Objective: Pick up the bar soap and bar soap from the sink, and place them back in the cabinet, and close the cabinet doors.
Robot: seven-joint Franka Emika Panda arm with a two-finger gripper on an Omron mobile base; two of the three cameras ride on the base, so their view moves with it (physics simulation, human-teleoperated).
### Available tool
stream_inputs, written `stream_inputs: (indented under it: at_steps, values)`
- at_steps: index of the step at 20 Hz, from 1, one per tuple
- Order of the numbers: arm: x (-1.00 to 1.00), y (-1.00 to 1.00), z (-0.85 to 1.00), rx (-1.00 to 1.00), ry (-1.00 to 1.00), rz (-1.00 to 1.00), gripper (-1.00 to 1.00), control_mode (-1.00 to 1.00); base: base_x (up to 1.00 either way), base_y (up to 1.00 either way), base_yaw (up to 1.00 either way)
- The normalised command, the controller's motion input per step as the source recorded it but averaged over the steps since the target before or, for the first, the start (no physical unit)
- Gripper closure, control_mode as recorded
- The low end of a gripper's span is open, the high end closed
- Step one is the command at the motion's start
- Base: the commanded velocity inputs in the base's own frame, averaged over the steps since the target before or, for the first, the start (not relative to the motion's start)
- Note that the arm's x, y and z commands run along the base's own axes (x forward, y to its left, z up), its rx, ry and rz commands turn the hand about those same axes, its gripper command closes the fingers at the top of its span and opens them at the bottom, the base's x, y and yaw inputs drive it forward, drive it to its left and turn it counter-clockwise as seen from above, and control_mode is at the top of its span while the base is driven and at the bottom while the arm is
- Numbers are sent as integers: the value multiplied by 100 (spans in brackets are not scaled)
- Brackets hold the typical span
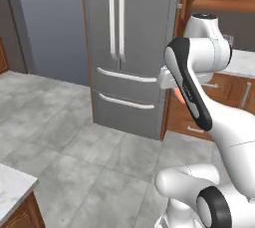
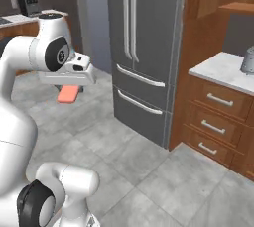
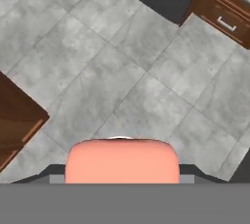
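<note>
The claw [image 2: 69,91] hangs over the grey tiled floor [image 1: 74,152] with a bar soap [image 2: 68,93] clamped between its fingers; the salmon-pink bar sticks out below the white hand. In the hand view the same soap [image 3: 122,162] sits at 6 o'clock, its rounded top edge covering the finger tips, so the jaws are narrowed onto it. In the left base view only a small pink sliver of the bar [image 1: 179,95] peeks out at 3 o'clock, just behind the dark forearm link.

Beyond the arm stands a tall grey fridge [image 1: 130,48] with two long vertical handles and two drawer fronts beneath them. In the right base view it sits at 12 o'clock [image 2: 144,47], and just to its right a wooden side panel meets a white-topped table [image 2: 218,72] at 3 o'clock, carrying three wooden drawers [image 2: 218,117] with short pale handles. A grey rounded object [image 2: 248,61] rests on that table at the frame's right edge; what it is I cannot tell.

At 10 o'clock in the right base view a small dark appliance [image 2: 27,4] stands on a far table. In the hand view a brown wooden corner [image 3: 17,120] juts in at 9 o'clock and drawer fronts [image 3: 229,3] lie at 1 o'clock.
</note>
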Motion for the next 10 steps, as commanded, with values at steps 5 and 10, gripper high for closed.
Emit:
stream_inputs:
  at_steps: [5,10]
  values:
    - [0,0,0,0,0,0,100,100,1,0,-51]
    - [0,0,0,0,0,0,100,100,6,0,-44]
